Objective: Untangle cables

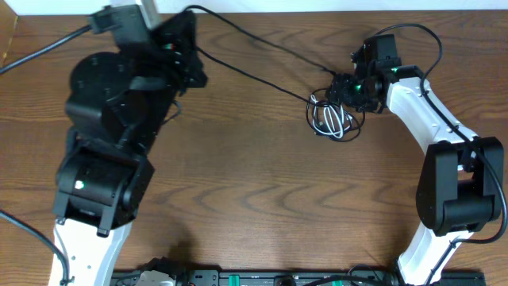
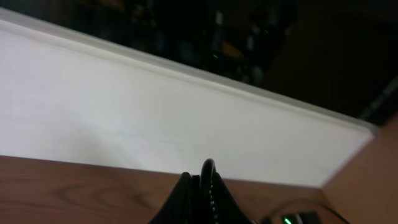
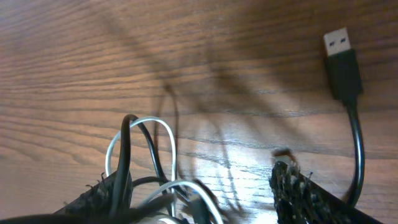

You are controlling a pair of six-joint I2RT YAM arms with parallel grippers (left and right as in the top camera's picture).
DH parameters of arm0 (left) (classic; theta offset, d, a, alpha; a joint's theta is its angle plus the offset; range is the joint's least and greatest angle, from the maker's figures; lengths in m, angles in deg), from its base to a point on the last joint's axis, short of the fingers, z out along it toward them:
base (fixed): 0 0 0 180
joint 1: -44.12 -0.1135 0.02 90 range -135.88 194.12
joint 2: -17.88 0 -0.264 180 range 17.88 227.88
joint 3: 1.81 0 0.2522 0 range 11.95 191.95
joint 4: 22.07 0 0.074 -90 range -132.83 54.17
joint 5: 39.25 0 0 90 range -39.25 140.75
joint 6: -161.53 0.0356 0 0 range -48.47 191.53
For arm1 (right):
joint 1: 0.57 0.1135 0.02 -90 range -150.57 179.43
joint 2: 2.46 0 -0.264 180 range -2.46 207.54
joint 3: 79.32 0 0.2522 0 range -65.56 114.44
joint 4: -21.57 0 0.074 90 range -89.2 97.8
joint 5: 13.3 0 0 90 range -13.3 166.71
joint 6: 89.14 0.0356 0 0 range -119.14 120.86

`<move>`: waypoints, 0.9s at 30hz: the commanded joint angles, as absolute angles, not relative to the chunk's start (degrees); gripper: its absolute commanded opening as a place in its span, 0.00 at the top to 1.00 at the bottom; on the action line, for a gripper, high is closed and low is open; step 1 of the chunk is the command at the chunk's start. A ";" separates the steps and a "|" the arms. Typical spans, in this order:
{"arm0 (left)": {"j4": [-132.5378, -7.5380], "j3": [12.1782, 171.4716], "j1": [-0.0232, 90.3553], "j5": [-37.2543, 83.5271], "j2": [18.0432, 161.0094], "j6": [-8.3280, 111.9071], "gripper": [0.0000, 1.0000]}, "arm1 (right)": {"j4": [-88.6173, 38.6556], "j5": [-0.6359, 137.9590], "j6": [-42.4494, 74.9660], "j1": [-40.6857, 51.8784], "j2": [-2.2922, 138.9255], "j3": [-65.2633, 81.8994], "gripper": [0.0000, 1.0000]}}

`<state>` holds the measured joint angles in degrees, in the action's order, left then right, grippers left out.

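At the right rear of the desk (image 1: 262,199), the black and white cables sit knotted in one small bundle (image 1: 332,119), so most of the untangling looks left to do. The left hand (image 2: 202,186) is clamped on a long black cable (image 1: 254,77) that runs from the bundle toward the far left. The right hand (image 3: 199,190) hangs over the bundle's loops with fingers apart, gripping nothing. One USB plug (image 3: 341,53) already lies free beside it.

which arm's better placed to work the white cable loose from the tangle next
Right, probably. The right gripper is open right over the tangle, the thin white cable looping by one finger. The left gripper sits far across the wooden table, shut on a long thin black cable.
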<state>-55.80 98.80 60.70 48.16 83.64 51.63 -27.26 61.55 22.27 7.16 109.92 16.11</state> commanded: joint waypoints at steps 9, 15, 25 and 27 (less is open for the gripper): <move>-56.98 100.37 52.81 50.37 81.36 51.56 0.93 | -27.64 62.60 17.24 5.67 111.87 15.89 0.32; -54.03 100.39 52.21 51.92 80.99 55.43 0.93 | -28.27 62.62 16.65 3.90 110.66 16.09 0.29; -52.65 100.37 45.55 55.77 77.82 56.48 0.92 | -30.32 59.21 13.99 -2.24 110.71 16.07 0.20; -53.68 100.37 45.18 55.77 78.00 56.50 0.92 | -30.35 54.97 11.12 -2.87 110.71 16.07 0.19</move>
